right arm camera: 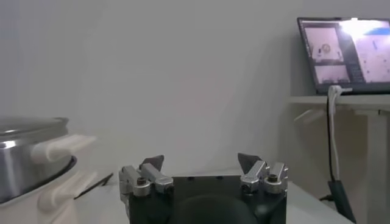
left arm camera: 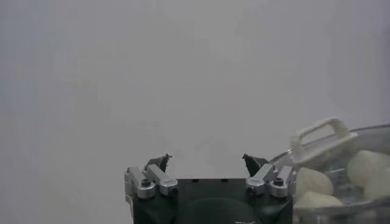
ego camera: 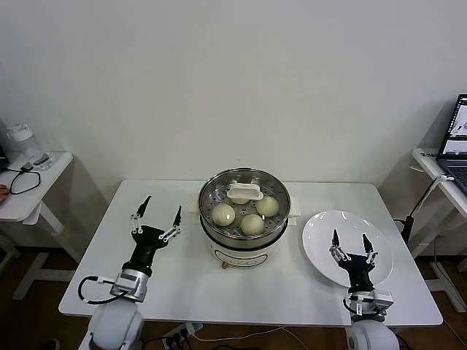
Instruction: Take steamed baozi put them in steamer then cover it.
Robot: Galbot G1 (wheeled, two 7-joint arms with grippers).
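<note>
Sitting at the middle of the white table (ego camera: 182,281), the steamer (ego camera: 244,232) holds the steamed baozi (ego camera: 252,224): 3 show plainly through the glass, and a 4th is mostly hidden under the handle. The cover (ego camera: 245,192), a clear glass lid with a metal rim and a white flat handle, rests on top of the steamer's rim. The stainless basket sits on its white pot base.

On the robot's left, the left gripper (ego camera: 157,214) hovers over the table just beside the steamer, its 2 fingers spread wide and holding nothing; its wrist view shows the lid handle and buns close by. On the robot's right, the right gripper (ego camera: 352,243) hangs above the white plate (ego camera: 321,233), fingers also spread wide and empty. The plate lies near the steamer, apart from it.

A laptop (right arm camera: 344,53) stands on a side table at the far right.
</note>
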